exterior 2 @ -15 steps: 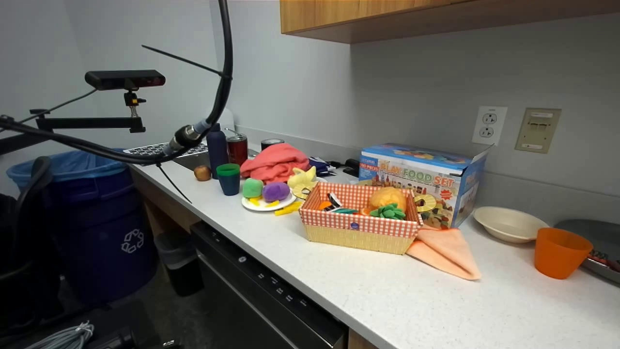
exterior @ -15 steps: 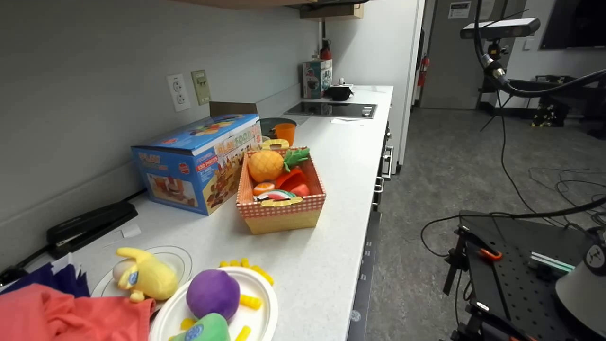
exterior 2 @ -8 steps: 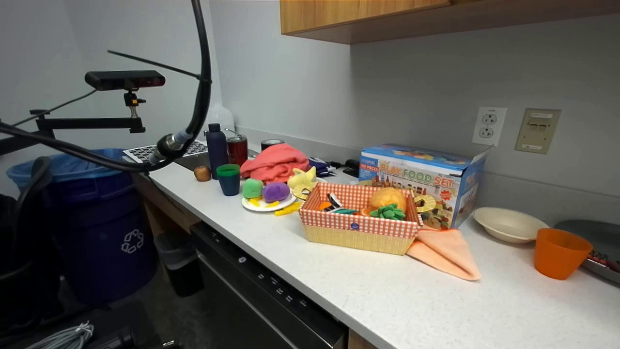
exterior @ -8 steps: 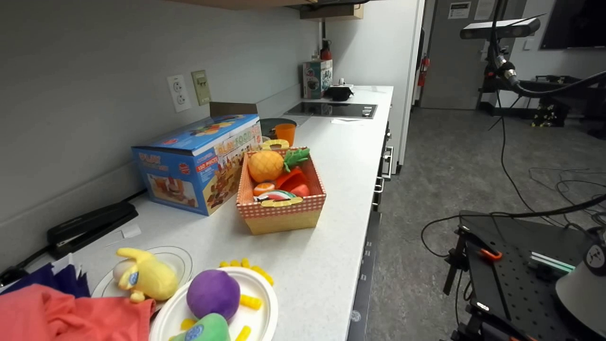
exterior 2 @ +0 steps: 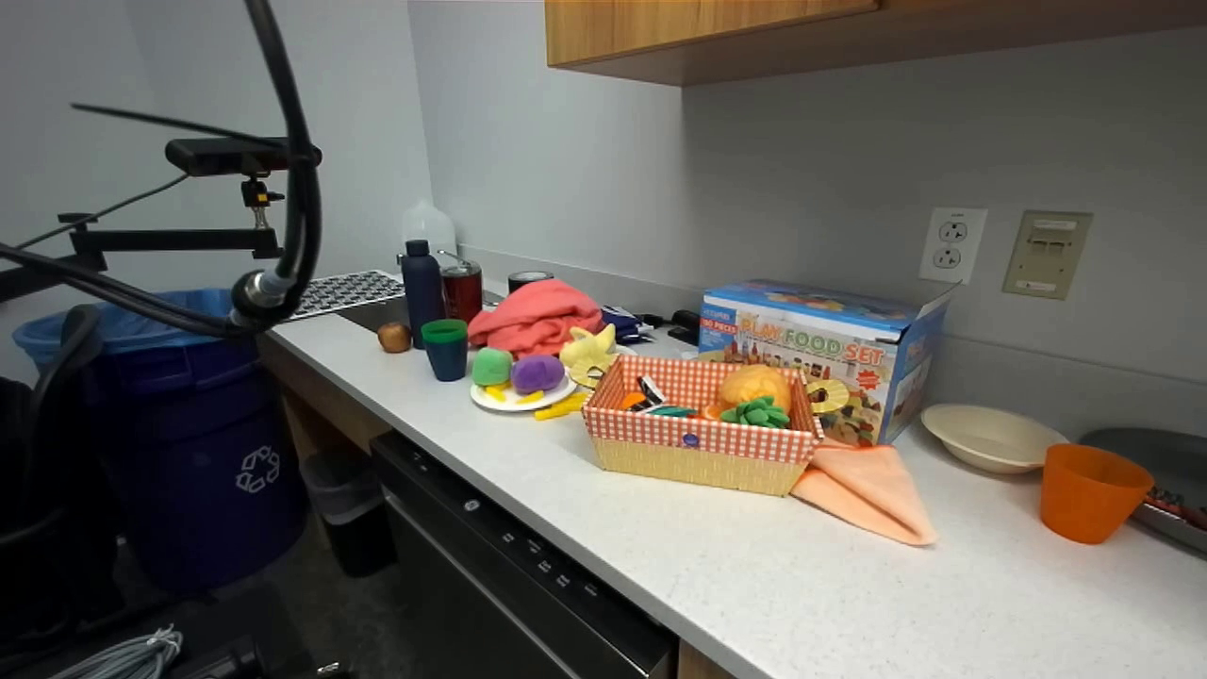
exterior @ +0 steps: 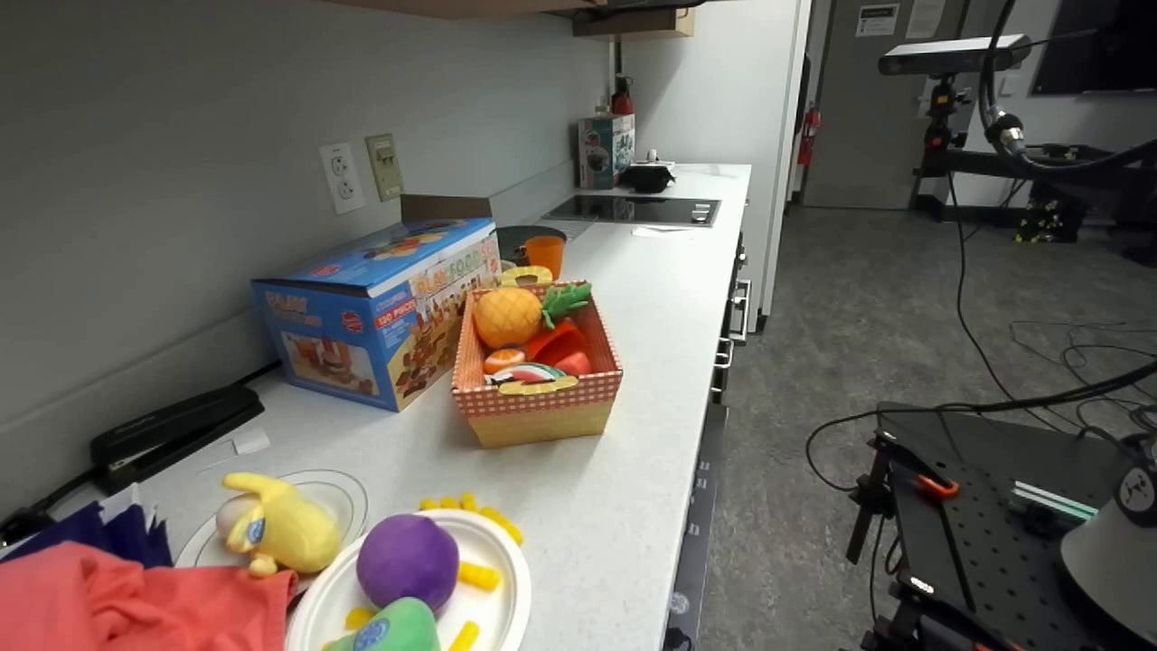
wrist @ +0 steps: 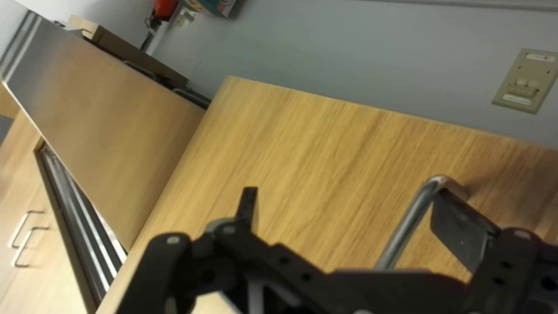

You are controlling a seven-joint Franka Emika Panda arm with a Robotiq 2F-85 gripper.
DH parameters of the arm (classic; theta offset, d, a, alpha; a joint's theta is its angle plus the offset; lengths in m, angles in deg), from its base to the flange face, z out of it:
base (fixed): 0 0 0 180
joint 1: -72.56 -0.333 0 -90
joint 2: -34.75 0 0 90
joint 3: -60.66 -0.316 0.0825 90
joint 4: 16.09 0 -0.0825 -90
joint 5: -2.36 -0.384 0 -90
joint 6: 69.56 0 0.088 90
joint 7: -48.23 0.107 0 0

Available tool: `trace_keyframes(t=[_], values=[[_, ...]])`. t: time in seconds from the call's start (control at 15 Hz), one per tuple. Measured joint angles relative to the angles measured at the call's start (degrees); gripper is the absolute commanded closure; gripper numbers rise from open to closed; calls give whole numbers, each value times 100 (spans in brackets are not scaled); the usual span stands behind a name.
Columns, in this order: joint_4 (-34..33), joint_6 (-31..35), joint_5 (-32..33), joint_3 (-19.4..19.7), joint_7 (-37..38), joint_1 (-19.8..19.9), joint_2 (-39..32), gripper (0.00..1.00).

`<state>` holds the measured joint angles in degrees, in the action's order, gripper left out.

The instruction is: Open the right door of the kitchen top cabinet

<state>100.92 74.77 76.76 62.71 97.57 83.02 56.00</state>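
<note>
The kitchen top cabinet [exterior 2: 717, 36] shows in both exterior views only as its lower wood part at the top edge, its underside [exterior: 461, 7] included. In the wrist view a wood-grain cabinet door [wrist: 305, 144] fills the middle, with a bent metal bar handle [wrist: 412, 222]. My gripper [wrist: 346, 196] is open at the door. The handle lies between the spread fingers, close to the right finger, whose tip overlaps the handle's bend; I cannot tell if they touch. The left finger is well apart from the handle. The gripper is out of view in both exterior views.
A smooth metallic panel [wrist: 104, 117] juts beside the door. The arm's black cable [exterior 2: 300, 198] hangs in both exterior views. Below, the white counter [exterior 2: 754, 585] holds a checked basket [exterior 2: 707, 457], a play food box [exterior 2: 811, 339], a plate and an orange cup [exterior 2: 1094, 490].
The arm's cable has swung left in an exterior view and right and down in an exterior view, away from the counter. The things on the counter have not moved.
</note>
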Motion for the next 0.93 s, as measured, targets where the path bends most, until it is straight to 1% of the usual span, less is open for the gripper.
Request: trace_keyframes(t=[0.53,0.67,0.93], values=[[993,-756,70,266,-10,70,1261,0],[1094,-640,84,369,-5,74,1384,0],[1121,-628,84,392,16,74,1417,0]])
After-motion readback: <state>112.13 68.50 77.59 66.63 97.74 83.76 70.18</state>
